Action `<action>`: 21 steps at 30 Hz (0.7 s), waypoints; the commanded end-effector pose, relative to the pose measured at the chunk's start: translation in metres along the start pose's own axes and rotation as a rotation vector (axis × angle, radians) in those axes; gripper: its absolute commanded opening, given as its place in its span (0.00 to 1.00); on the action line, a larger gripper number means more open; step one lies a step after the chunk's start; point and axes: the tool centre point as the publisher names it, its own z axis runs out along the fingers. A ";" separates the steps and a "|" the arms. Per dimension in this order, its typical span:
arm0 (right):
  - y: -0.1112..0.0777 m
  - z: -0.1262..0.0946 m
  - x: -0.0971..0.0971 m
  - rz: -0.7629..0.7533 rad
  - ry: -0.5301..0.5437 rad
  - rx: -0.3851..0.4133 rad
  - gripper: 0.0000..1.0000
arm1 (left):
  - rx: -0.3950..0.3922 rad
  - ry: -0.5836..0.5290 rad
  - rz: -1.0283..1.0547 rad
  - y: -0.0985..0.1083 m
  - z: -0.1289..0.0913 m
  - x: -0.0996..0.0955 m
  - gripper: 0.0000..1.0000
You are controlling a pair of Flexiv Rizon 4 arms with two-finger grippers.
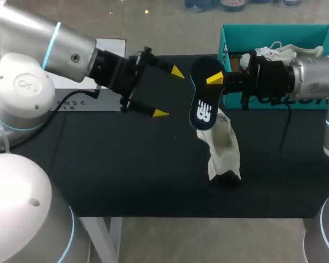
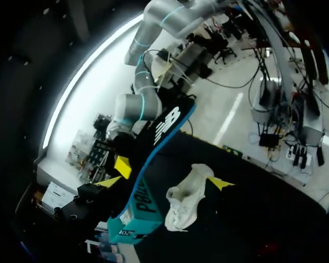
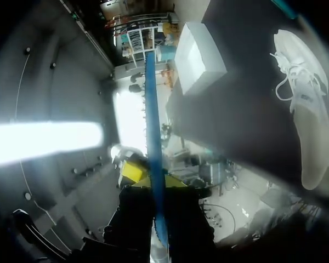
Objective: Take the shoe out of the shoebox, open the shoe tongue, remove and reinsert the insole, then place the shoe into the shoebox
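Black insole (image 1: 204,104) hangs from level right arm (image 1: 307,76).

A black surface (image 1: 126,175) lies under the left claw (image 1: 169,92) and runs well past it on both sides. Its covering is dark, matte and cloth-like, and its near edge is straight. Behind the left claw, at the surface's far side, lies a white box (image 1: 114,46), flat and rectangular. Its near face carries faint grey print too small to make out. In the right wrist view the box sits on the surface well ahead of the right claw (image 3: 153,176). Under the near edge, below the left claw, stands a white leg (image 1: 108,235) of the frame.
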 end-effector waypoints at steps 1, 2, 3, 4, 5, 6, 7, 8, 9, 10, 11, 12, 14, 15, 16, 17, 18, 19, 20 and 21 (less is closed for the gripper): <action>0.000 0.000 0.000 0.001 -0.001 0.000 0.00 | -0.003 0.271 -0.013 0.002 -0.023 -0.019 1.00; 0.000 0.000 0.000 0.001 -0.001 0.000 0.00 | 0.008 0.309 -0.013 0.002 -0.025 -0.022 1.00; 0.000 0.000 0.000 0.001 -0.001 0.000 0.00 | 0.009 0.337 -0.005 0.002 -0.026 -0.024 1.00; 0.000 0.000 0.000 0.001 -0.001 0.000 0.00 | 0.013 0.362 -0.001 0.001 -0.028 -0.026 1.00; 0.000 0.000 0.000 0.001 -0.001 0.000 0.00 | 0.023 0.402 -0.003 0.001 -0.029 -0.029 1.00; 0.000 0.000 0.000 0.001 -0.001 0.000 0.00 | 0.012 0.429 -0.003 0.000 -0.030 -0.032 1.00; 0.000 0.000 0.000 0.001 -0.001 0.000 0.00 | 0.006 0.460 0.003 0.000 -0.031 -0.034 1.00; 0.000 0.000 0.000 0.001 -0.001 0.000 0.00 | 0.020 0.496 0.001 -0.001 -0.031 -0.037 1.00; 0.000 0.000 0.000 0.001 -0.001 0.000 0.00 | -0.009 0.558 0.000 -0.003 -0.032 -0.040 1.00; 0.000 0.000 0.000 0.001 -0.001 0.000 0.00 | -0.018 0.575 0.004 -0.004 -0.031 -0.041 1.00; 0.000 0.000 0.000 0.001 -0.001 0.000 0.00 | -0.004 0.606 0.016 -0.006 -0.032 -0.045 1.00; 0.000 0.000 0.000 0.001 -0.001 0.000 0.00 | -0.020 0.626 0.022 -0.008 -0.032 -0.047 1.00; 0.000 0.000 0.000 0.001 -0.001 0.000 0.00 | -0.056 0.687 0.043 -0.011 -0.031 -0.055 1.00; 0.000 0.000 0.000 0.001 -0.001 0.000 0.00 | -0.062 0.714 0.051 -0.013 -0.030 -0.058 1.00; 0.000 0.000 0.000 0.001 -0.001 0.000 0.00 | -0.085 0.737 0.065 -0.015 -0.029 -0.062 1.00; 0.000 0.000 0.000 0.001 -0.001 0.000 0.00 | -0.089 0.749 0.071 -0.015 -0.029 -0.064 1.00; 0.000 0.000 0.000 0.001 -0.001 0.000 0.00 | -0.090 0.772 0.087 -0.017 -0.028 -0.068 1.00; 0.000 0.000 0.000 0.001 -0.001 0.000 0.00 | -0.100 0.791 0.097 -0.018 -0.027 -0.072 1.00; 0.000 0.000 0.000 0.001 -0.001 0.000 0.00 | -0.104 0.805 0.107 -0.019 -0.027 -0.074 1.00; 0.000 0.000 0.000 0.001 -0.001 0.000 0.00 | -0.103 0.821 0.113 -0.018 -0.026 -0.077 1.00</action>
